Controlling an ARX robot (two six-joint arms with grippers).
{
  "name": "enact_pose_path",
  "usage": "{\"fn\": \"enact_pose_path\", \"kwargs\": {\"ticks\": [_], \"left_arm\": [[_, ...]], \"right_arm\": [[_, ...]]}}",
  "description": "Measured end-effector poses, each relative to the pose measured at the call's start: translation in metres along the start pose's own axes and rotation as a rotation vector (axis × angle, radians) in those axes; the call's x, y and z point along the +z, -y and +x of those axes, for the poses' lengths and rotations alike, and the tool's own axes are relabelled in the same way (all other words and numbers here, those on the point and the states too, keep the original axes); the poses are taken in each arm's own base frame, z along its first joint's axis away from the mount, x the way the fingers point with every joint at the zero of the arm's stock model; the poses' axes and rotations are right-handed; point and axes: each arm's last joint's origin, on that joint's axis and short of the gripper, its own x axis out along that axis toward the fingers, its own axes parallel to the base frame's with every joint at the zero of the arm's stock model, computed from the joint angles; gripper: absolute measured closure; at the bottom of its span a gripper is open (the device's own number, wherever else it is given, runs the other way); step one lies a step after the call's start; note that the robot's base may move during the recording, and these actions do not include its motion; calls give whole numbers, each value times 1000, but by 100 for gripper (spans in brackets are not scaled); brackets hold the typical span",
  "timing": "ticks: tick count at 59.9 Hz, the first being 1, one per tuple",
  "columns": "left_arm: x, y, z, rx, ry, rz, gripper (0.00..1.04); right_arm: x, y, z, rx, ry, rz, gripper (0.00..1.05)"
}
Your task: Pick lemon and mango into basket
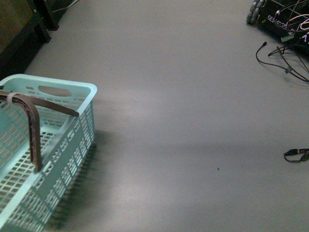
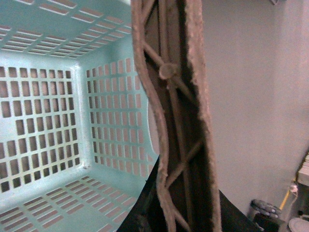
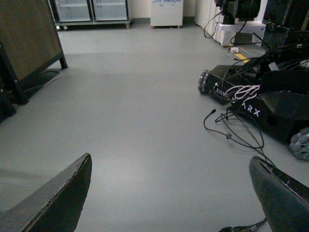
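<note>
Likely still searching: the teal basket [image 1: 72,145] sits at eight o'clock with no lemon or mango in sight, the right gripper [image 3: 170,159] is spread apart, the left gripper [image 2: 142,212] is unreadable beside the brown handle [image 2: 181,121], so the next move calls for finding fruit.

The gray floor [image 1: 183,121] fills most of the front view; thin black wires [image 1: 285,60] lie on it at 2 o'clock; a black cart [image 1: 289,19] sits just past them at 1 o'clock; a small black plug [image 1: 297,154] lies alone at 4 o'clock; dark furniture [image 1: 24,29] stands at 10 o'clock; the right wrist view shows the cart's gray wheels [image 3: 205,82], a dark board [image 3: 29,43], glass-door fridges [image 3: 91,9] and a white box [image 3: 166,12].
</note>
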Motion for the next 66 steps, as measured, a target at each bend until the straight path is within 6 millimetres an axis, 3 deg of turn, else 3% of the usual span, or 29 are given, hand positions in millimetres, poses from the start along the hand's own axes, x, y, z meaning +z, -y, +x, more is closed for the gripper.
{"fn": "enact_pose_path", "kwargs": {"ticks": [11, 31, 44, 52, 66], "left_arm": [[10, 14, -56, -62, 18, -55, 99], [16, 47, -175, -239, 54, -141, 99], [19, 64, -236, -356, 102, -157, 99], [22, 67, -260, -378, 134, -149, 99], [23, 66, -262, -367, 156, -124, 99]], "right_arm": [[0, 0, 0, 0, 0, 0, 9], [0, 0, 0, 0, 0, 0, 9], [0, 0, 0, 0, 0, 0, 9], [0, 0, 0, 0, 0, 0, 9], [0, 0, 0, 0, 0, 0, 9]]}}
